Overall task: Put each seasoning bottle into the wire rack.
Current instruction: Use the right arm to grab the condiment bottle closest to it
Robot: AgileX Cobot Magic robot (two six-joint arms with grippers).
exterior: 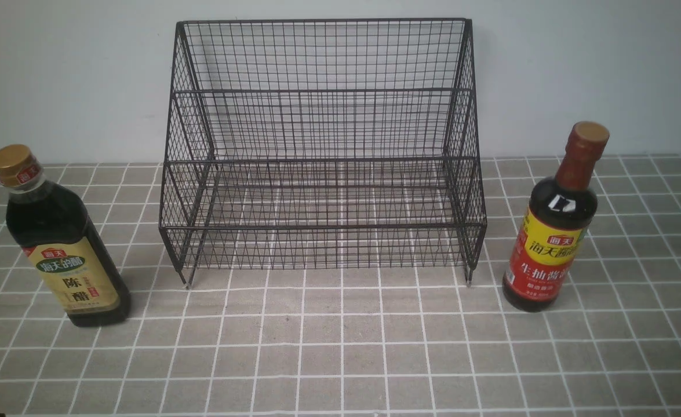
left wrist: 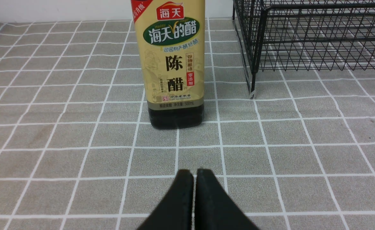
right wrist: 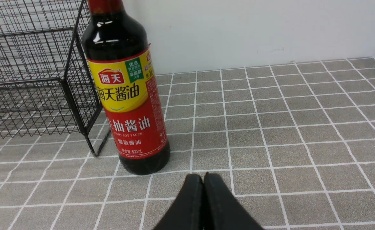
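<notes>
The broad dark bottle with gold cap and tan label [exterior: 65, 243] stands upright on the tiled table, left of the wire rack [exterior: 323, 156]. The slimmer bottle with red neck and yellow-and-red label [exterior: 552, 226] stands upright to the rack's right. The black stepped rack holds nothing. Neither gripper shows in the front view. In the left wrist view my left gripper [left wrist: 194, 174] is shut and empty, a short way in front of the broad bottle [left wrist: 174, 64]. In the right wrist view my right gripper [right wrist: 203, 179] is shut and empty, just in front of the slim bottle [right wrist: 128, 95].
A white wall [exterior: 607, 69] runs right behind the rack. The table is covered with a grey tiled cloth [exterior: 340, 347]. The rack's short front legs [left wrist: 252, 92] stand near each bottle; one also shows in the right wrist view [right wrist: 93, 150].
</notes>
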